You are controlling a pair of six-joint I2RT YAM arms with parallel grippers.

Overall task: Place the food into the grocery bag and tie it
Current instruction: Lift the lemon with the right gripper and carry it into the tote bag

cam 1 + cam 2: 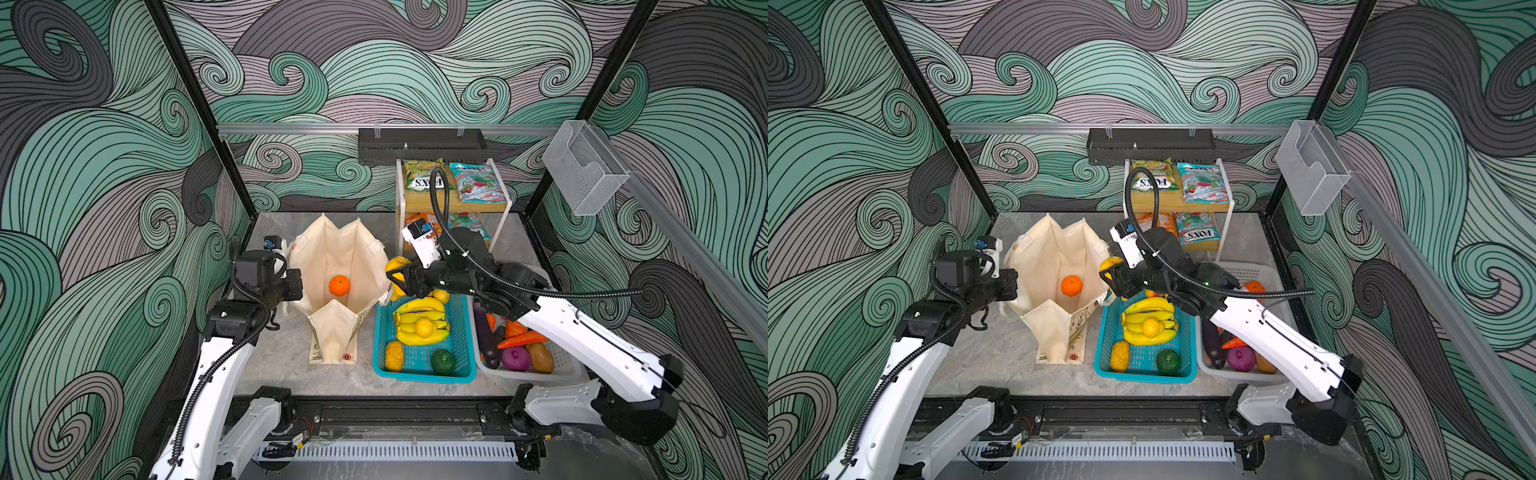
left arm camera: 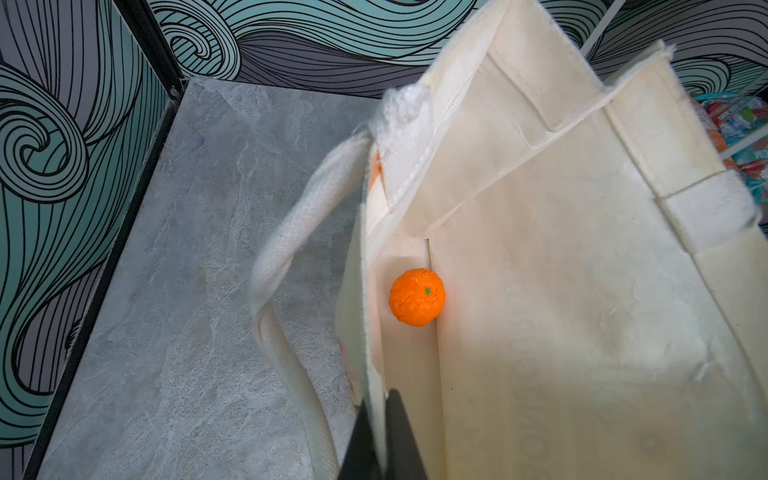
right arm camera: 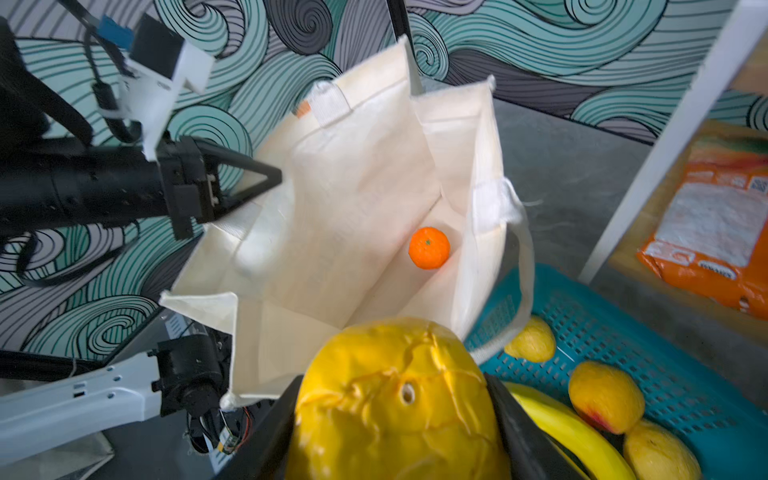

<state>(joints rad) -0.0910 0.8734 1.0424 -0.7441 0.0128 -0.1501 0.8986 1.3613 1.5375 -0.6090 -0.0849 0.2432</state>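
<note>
As I look down through both top views, the grocery bag (image 1: 332,249) stands upright on the grey, stone-veined table (image 1: 282,365), its cream canvas mouth spread into a long, pleated wedge. My left gripper (image 1: 1015,285) is pinched tight on the bag's left rim. The left wrist view shows its dark fingers (image 2: 405,449) on either side of the cloth edge, with a woven cream strap handle (image 2: 282,257) looping loose outside. One round, dimpled orange (image 1: 339,285) lies on the bag's flat bottom, against an inner fold. My right gripper (image 1: 398,280) is part-way wide and clamped around a yellow fruit (image 3: 395,399), a plump, glossy lump with creased skin and a small hole in its end. The fruit hangs just beside the bag's right rim, by the far corner of the teal basket (image 1: 424,376), not inside the bag. That perforated plastic basket holds smooth curved bananas (image 1: 419,318), a small round yellow fruit (image 1: 424,327) and a knobbly dark-green fruit (image 1: 443,360). Just beside it, a white basket (image 1: 536,376) carries a long purple eggplant (image 1: 486,338) and a tapered carrot (image 1: 521,338). Behind, crinkly foil snack packets (image 1: 424,174) lie on a two-tier wooden shelf (image 1: 440,203).
</note>
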